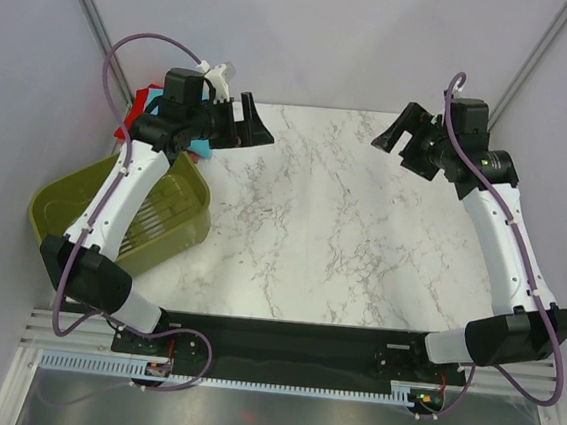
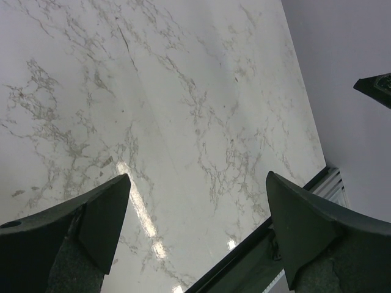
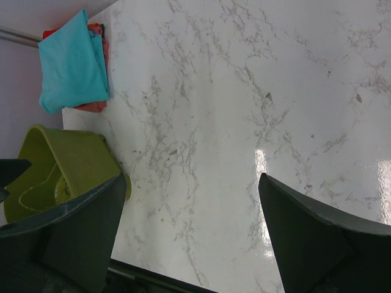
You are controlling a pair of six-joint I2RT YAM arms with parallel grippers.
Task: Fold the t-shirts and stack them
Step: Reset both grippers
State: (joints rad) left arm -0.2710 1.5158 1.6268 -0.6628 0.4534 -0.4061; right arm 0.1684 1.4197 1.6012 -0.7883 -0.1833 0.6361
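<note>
The turquoise t-shirt [image 3: 73,61] lies folded at the table's far left corner, on top of the red t-shirt [image 3: 91,107], of which only edges show. In the top view the left arm hides most of the stack; a turquoise bit [image 1: 201,149] and a red edge [image 1: 133,108] stick out. My left gripper [image 1: 256,125] is open and empty, raised just right of the stack; in its own view [image 2: 197,176] only bare marble lies between the fingers. My right gripper [image 1: 397,131] is open and empty above the far right of the table, as its own view [image 3: 192,177] shows.
An olive-green slotted basket [image 1: 162,221] stands at the table's left edge, partly overhanging, just in front of the stack; it also shows in the right wrist view [image 3: 55,171]. The white marble table [image 1: 342,228] has grey walls close on both sides.
</note>
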